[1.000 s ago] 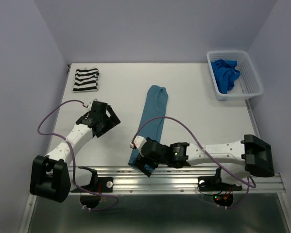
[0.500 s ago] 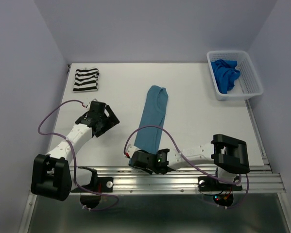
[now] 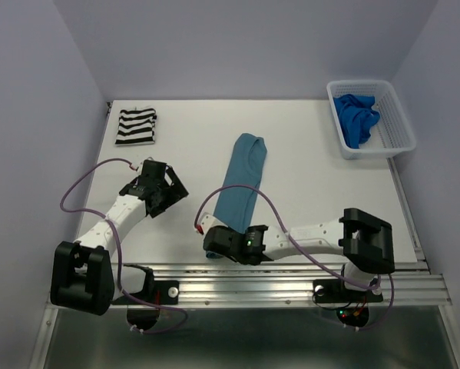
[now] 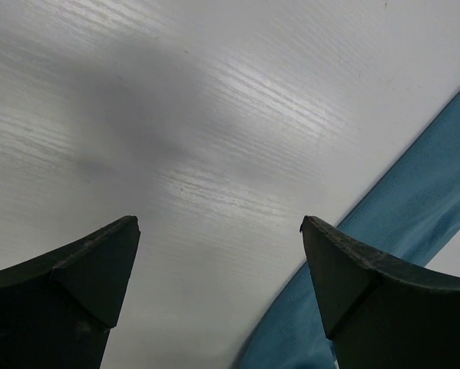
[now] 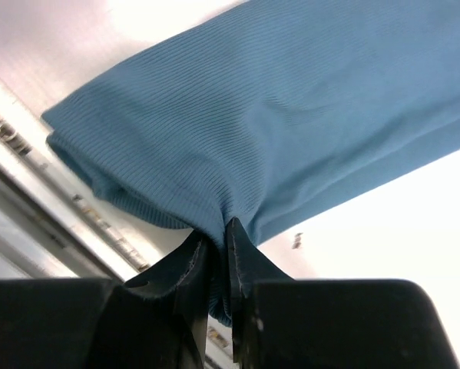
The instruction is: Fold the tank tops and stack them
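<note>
Right wrist view: right gripper (image 5: 216, 234) pinched tight on teal tank top (image 5: 291, 115) hem, presumably for folding; left gripper (image 4: 218, 223) wide apart, empty.

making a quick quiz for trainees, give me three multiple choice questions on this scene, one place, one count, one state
1. Where is the royal blue top? A. in the white basket B. spread flat in the middle C. held in the air
2. How many tops lie on the table outside the basket? A. one B. two C. three
3. The right gripper is A. wide open B. shut on the teal top's near end C. out of view
Answers: 1 A, bunched inside the basket; 2 B, only the striped top and the teal top lie there; 3 B, its fingers pinch teal fabric in the right wrist view.
</note>
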Robot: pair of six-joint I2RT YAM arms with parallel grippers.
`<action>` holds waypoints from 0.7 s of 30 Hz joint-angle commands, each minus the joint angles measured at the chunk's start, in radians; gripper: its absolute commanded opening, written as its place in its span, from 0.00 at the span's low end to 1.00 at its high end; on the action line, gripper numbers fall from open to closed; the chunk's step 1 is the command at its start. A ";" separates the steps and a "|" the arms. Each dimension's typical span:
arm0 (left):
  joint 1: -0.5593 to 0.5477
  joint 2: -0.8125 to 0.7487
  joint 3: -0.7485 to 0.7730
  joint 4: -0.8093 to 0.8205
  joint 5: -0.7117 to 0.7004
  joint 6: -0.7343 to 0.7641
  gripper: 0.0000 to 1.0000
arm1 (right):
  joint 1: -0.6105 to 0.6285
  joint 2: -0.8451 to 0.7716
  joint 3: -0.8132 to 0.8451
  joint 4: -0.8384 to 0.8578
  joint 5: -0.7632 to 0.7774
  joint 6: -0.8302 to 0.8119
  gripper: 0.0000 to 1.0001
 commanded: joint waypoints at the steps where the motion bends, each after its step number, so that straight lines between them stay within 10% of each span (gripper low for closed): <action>1: 0.008 -0.012 0.012 0.007 0.007 0.027 0.99 | -0.090 -0.065 0.072 -0.032 0.009 -0.033 0.11; 21: 0.009 -0.042 0.007 -0.013 0.072 0.051 0.99 | -0.431 0.056 0.469 -0.333 -0.759 -0.079 0.15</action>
